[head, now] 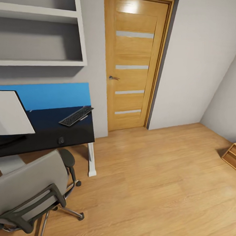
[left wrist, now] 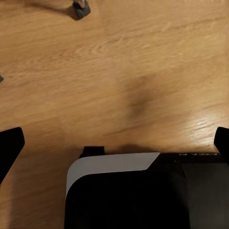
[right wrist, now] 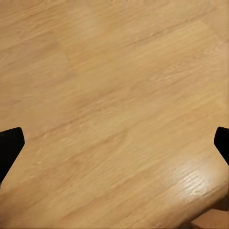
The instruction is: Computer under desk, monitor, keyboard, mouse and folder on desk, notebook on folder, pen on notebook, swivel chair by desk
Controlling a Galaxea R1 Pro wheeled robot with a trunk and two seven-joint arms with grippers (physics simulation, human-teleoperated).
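While the head cam is looking down over the bedroom corner, things are sitting like this:

Bench [head: 46, 130]: black top, blue back panel, white leg at its right end, standing against the wall left of the door [head: 135, 60].
Monitor [head: 11, 114]: sitting on the bench at the far left, pale screen facing the camera, partly cut off by the picture edge.
Keyboard [head: 76, 116]: lying on the bench near its right end, angled, well apart from the monitor.
Mouse [head: 61, 140]: resting on the bench near the front edge, a bit in front of the keyboard, not touching it.
Chair [head: 30, 189]: standing just in front of the bench, grey back toward the camera, one caster [left wrist: 80, 8] showing on the floor in the left wrist cam.
Floor [head: 156, 187]: light wood planks, taking up most of both wrist cams.
Shelves [head: 42, 30]: hanging on the wall above the bench.
Left gripper [left wrist: 114, 143]: fingers spread wide, nothing between them, hanging over the floor.
Right gripper [right wrist: 114, 143]: also spread wide and holding nothing, just floor below.
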